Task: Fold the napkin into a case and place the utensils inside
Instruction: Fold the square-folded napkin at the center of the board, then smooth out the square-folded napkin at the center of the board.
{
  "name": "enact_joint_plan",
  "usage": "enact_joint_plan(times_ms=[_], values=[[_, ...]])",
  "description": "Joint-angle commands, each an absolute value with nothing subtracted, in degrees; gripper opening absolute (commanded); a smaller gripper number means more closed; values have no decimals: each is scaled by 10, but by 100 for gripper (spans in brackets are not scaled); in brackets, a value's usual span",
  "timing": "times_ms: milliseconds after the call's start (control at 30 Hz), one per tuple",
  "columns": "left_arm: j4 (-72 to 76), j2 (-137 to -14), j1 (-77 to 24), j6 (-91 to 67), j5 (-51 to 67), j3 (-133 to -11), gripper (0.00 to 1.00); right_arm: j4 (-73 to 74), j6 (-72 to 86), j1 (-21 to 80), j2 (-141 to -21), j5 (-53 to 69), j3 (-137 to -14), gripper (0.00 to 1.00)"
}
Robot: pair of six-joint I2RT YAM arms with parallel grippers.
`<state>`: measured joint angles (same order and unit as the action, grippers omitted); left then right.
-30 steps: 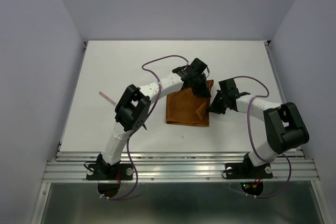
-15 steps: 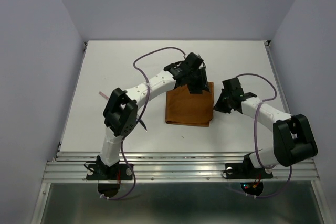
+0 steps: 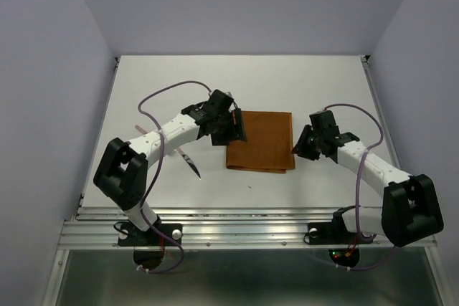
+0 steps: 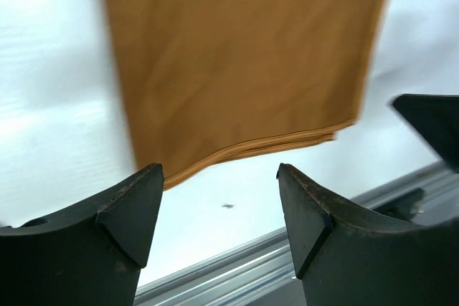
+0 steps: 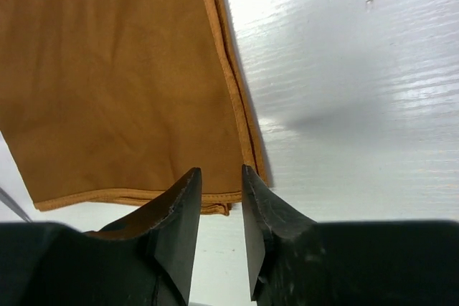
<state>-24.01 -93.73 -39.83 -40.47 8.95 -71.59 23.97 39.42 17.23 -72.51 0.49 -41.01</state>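
Judging the next fold, we'd pinch both napkin layers evenly; left gripper jaws wide and empty, right gripper narrow, empty.

The napkin, mid-frame, is plain rust-orange with no pattern and a slightly lighter hem. The table is white and faintly grained. The left arm and right arm are white with black joints and purple cables. The left gripper and right gripper are matt black.
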Motion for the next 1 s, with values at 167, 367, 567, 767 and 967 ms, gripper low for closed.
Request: enact_joint_plan(times_ms=[167, 367, 567, 767, 967], values=[[-155, -913, -381, -367, 120, -585, 81, 216, 354, 169, -765, 54, -396, 45], [-147, -929, -381, -364, 106, -562, 70, 214, 345, 169, -773, 56, -372, 45], [-139, -945, -381, -362, 116, -543, 59, 205, 337, 169, -780, 73, -359, 45], [-131, -956, -381, -361, 126, -533, 54, 195, 337, 169, -787, 87, -353, 36], [-120, -956, -381, -363, 136, -524, 53, 182, 338, 169, -780, 106, -349, 16]])
